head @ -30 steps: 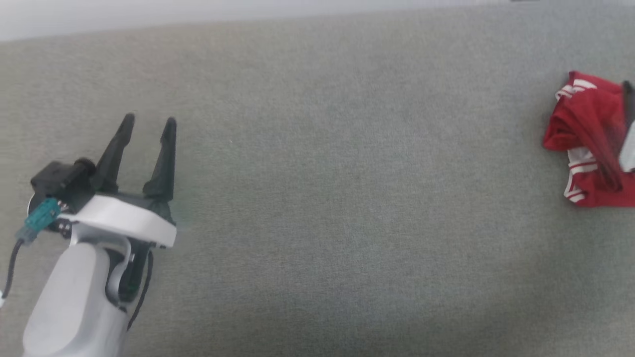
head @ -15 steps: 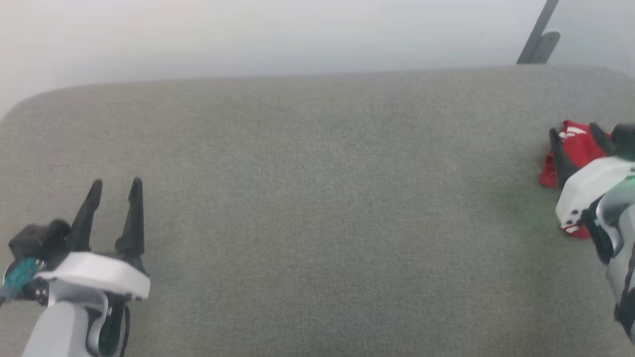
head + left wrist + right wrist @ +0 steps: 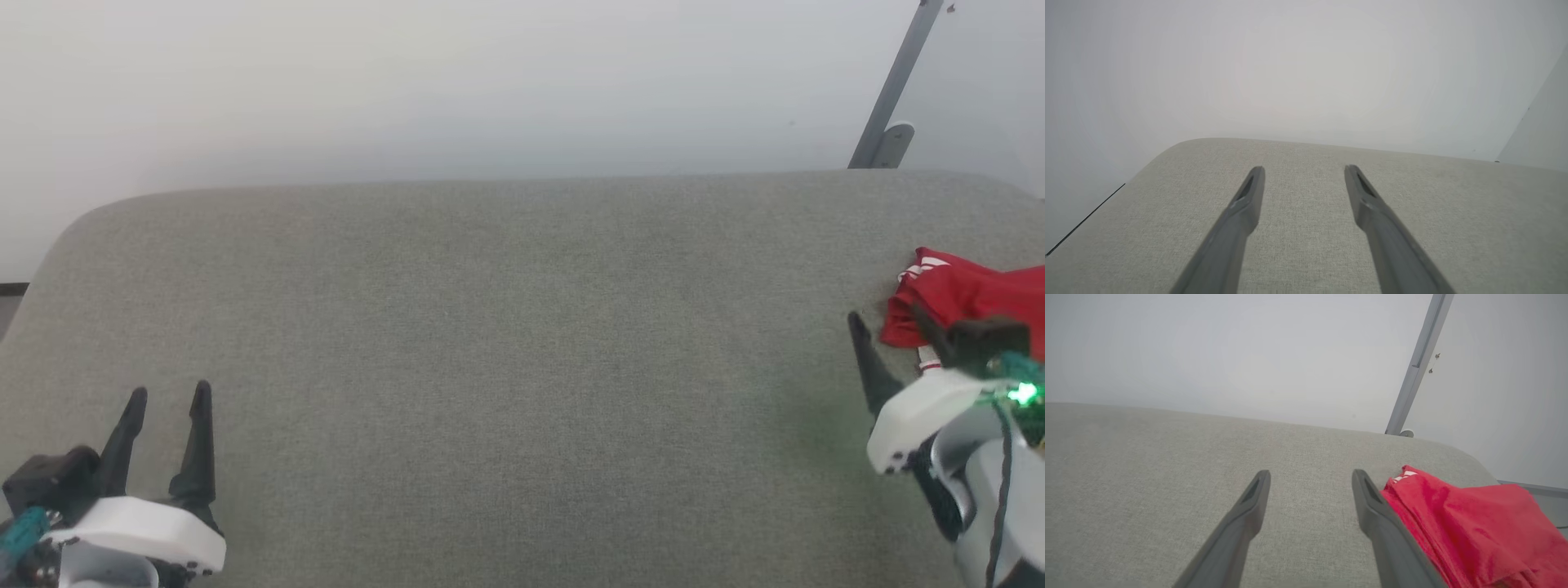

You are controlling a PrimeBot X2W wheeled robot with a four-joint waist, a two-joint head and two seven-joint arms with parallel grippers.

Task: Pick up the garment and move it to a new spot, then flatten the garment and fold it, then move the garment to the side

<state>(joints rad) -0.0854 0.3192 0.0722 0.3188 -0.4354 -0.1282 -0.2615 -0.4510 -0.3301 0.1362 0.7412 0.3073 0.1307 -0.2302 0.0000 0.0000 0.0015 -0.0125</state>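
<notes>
Garment: folded bundle at the far right of the grey pad, already set aside.
Right gripper: fingers apart, empty, garment just beside one finger.
Left gripper: apart, empty, well away.
Outstanding: nothing.

The left hand and right hand have dark tapered fingers on white housings.

My right gripper has matt plastic fingers; at four o'clock the garment is soft cloth on coarse-woven upholstery.
</notes>
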